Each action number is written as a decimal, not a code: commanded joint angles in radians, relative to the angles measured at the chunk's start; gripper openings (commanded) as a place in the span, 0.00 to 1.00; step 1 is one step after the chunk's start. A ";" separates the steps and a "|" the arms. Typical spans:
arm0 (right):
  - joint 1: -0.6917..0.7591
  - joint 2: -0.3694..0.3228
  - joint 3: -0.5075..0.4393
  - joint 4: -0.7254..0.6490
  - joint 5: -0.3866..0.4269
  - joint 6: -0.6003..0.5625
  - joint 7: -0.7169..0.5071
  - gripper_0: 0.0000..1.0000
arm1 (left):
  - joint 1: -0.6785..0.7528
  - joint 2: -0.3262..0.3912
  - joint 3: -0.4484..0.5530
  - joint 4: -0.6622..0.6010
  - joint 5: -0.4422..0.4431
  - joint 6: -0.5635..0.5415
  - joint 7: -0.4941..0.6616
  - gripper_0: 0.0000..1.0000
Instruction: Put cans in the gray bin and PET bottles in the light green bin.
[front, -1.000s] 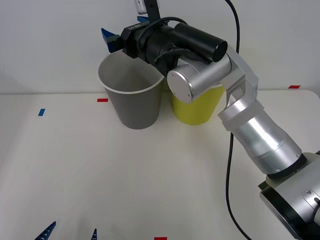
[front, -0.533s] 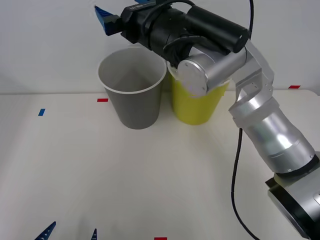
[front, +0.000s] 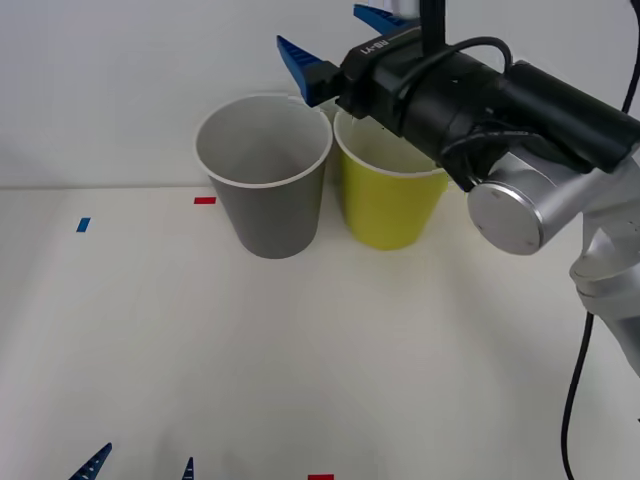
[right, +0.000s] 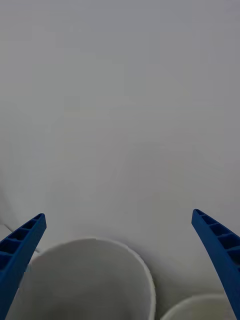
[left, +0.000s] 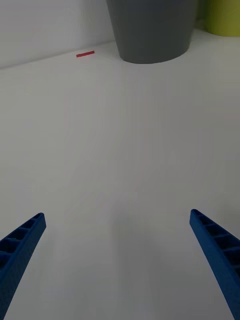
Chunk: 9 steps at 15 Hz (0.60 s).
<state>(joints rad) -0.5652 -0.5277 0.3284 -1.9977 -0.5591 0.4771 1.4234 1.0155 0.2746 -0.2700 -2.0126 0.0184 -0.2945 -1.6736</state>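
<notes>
right gripper (front: 340, 45) spread wide, empty, raised over the adjoining rims of gray bin (front: 268, 190) and light green bin (front: 385, 200), which stand side by side at table (front: 300, 350) back. left gripper (front: 135, 465) wide, low near front edge.

The right arm crosses in front of the light green bin (front: 385, 205), hiding the right part of its rim. In the right wrist view, the gray bin (right: 85, 280) is cut off below its rim, and beside it the light green bin shows just a sliver of white edge. The left gripper (front: 140, 465) — near the table's front edge, well apart from the gray bin — shows fingertips alone.
</notes>
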 joint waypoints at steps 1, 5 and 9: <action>0.177 -0.104 -0.078 -0.158 -0.008 0.000 -0.026 1.00 | 0.000 0.000 0.000 0.000 0.000 0.000 0.000 1.00; 0.482 -0.146 -0.204 -0.375 0.053 0.000 -0.049 1.00 | 0.000 0.000 0.000 0.000 0.000 0.000 0.000 1.00; 0.751 -0.121 -0.282 -0.495 0.114 -0.022 -0.061 1.00 | 0.000 0.000 0.000 0.000 0.000 0.000 0.000 1.00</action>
<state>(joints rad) 0.0961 -0.6635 0.0815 -2.4478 -0.4800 0.4732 1.3669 1.0155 0.2746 -0.2700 -2.0125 0.0184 -0.2945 -1.6736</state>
